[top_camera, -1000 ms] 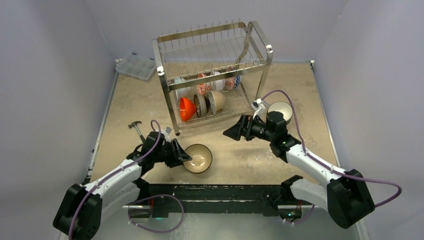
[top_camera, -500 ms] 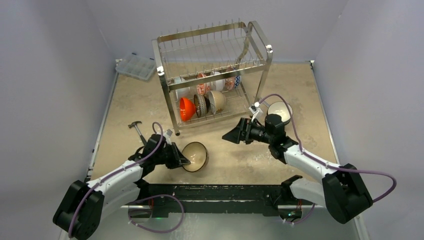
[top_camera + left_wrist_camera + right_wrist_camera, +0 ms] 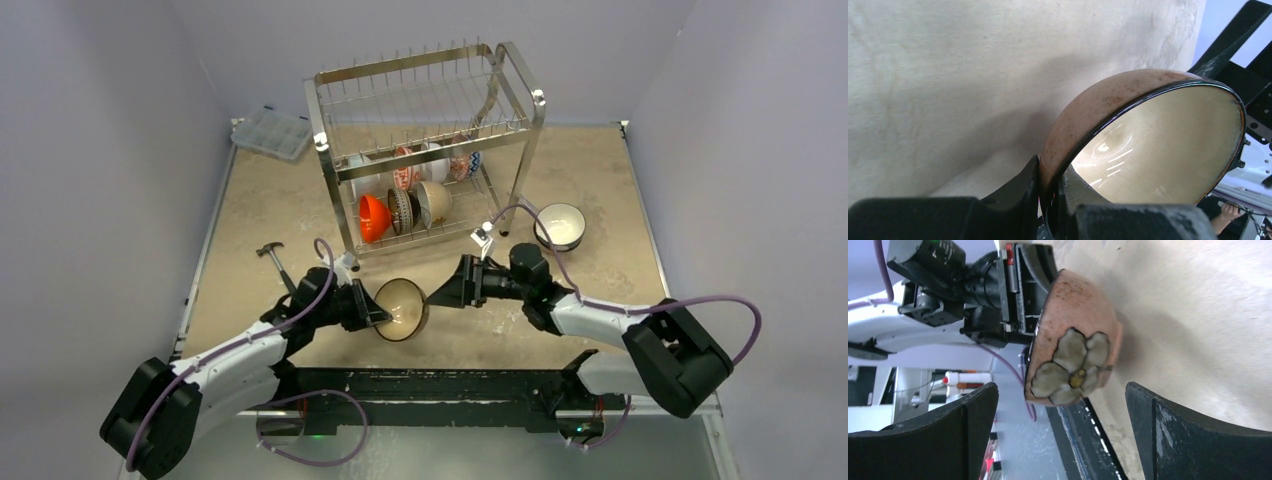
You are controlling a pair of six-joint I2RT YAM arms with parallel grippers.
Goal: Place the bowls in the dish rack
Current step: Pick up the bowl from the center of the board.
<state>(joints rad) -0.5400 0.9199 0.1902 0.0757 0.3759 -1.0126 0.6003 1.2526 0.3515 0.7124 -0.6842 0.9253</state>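
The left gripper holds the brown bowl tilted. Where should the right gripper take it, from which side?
Pinch the brown bowl at its free rim, opposite the left gripper, one finger inside, one outside. Approach from where the right gripper is: the thin rim suits its open jaws; the round wall may slip.

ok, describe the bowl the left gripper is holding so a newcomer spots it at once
From the steel dish rack, come toward the arm bases: the left gripper pinches a tilted bowl by its rim. Unlike the white bowl right of the rack, it is speckled brown outside with a pale flower, cream inside.
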